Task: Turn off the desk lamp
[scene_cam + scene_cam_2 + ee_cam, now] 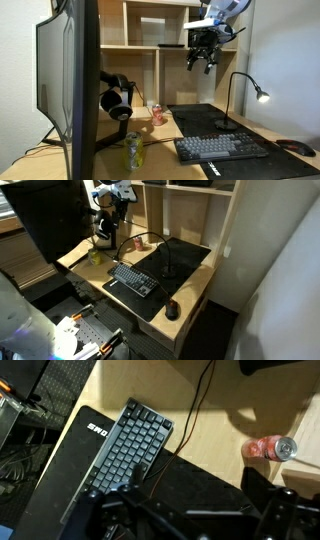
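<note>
Up high in an exterior view, the gripper (pixel 203 60) hangs in front of the shelf, its fingers apart and holding nothing. To its right and well apart from it, the desk lamp (pixel 260 94) stands at the far right of the desk, its head glowing white over the black mat (pixel 200 116). In an exterior view, the gripper (pixel 105 227) hovers over the far left corner, beyond the keyboard (pixel 133 280) and mouse (pixel 172 309); the lamp is thin but can be made out. The wrist view looks down on the keyboard (pixel 130 445) and a red can (pixel 272 448), with the gripper (pixel 195 518) dark along the near edge.
</note>
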You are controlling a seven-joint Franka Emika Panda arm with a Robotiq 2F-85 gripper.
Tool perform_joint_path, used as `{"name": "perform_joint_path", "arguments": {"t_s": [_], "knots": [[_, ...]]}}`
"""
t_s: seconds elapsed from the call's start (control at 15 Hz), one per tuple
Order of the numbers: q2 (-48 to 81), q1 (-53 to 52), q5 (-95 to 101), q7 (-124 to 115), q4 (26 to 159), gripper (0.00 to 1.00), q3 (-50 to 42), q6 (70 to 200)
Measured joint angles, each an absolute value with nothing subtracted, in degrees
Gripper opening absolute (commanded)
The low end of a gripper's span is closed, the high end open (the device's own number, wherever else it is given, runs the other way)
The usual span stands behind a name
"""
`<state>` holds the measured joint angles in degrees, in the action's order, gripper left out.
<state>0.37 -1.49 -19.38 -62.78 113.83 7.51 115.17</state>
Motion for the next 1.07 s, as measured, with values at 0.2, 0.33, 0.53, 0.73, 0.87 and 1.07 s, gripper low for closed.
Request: {"name": "perform_joint_path", "arguments": {"t_s": [0.2, 0.33, 0.53, 0.73, 0.87, 1.07], "knots": [[5.6, -2.0, -21.0, -69.6, 112.4, 1.00, 7.1, 123.8], [10.4, -2.5, -20.9, -73.5, 110.2, 1.00, 6.4, 131.8], [15.5, -3.2, -20.8, -77.9, 107.1, 1.00, 5.3, 137.4], [16.0, -3.4, -20.8, -78.4, 106.3, 1.00, 5.1, 137.4], [17.0, -3.9, -19.6, -80.2, 106.2, 1.00, 4.7, 136.8], [23.7, -6.0, -17.4, -86.5, 103.6, 1.00, 3.5, 139.7]]}}
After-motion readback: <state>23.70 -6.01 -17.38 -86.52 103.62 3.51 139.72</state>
